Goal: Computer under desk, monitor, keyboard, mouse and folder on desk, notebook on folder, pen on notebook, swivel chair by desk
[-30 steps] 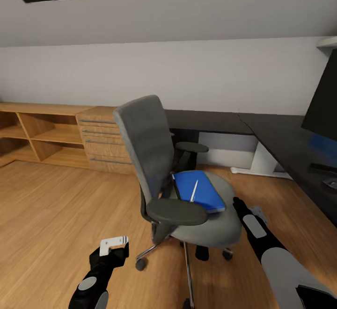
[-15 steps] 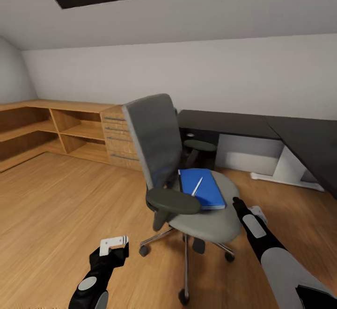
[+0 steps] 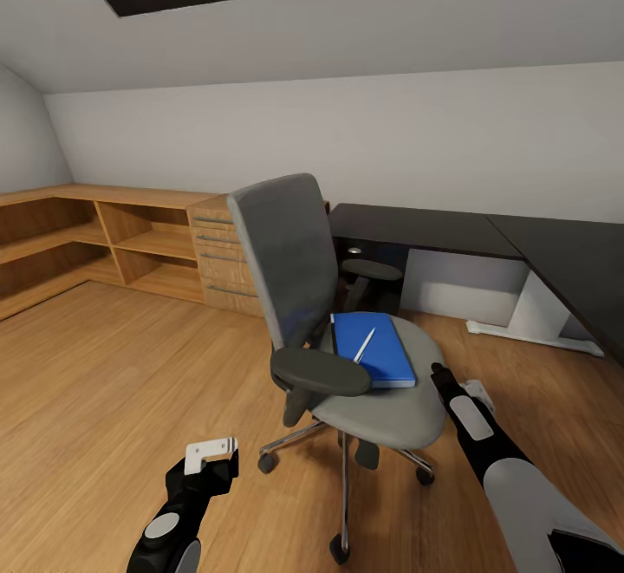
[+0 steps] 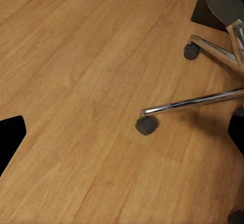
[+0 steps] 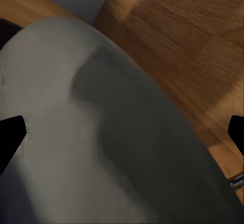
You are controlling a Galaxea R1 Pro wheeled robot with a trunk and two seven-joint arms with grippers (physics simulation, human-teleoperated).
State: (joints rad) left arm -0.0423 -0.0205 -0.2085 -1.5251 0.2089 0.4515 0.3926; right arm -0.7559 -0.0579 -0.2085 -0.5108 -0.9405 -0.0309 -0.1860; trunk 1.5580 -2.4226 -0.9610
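The folder [image 3: 374, 350] lies flat on the seat of the swivel chair [image 3: 347, 330], with the pen [image 3: 364, 346] resting on top of it, its long axis running from about 1 o'clock to 7 o'clock in the head view. The right gripper [image 3: 439, 377] sits just beside the seat's edge, and the folder lies at roughly 10 o'clock from it, near; its wrist view shows the grey seat between widely parted finger tips, with nothing held. The left gripper [image 3: 211, 452] hangs low over the wooden floor [image 3: 104, 382], well apart from the folder at about 2 o'clock, spread wide and empty too. The right arm is clearly the nearer. The desk [image 3: 485, 239] stands behind the chair, toward 2 o'clock.
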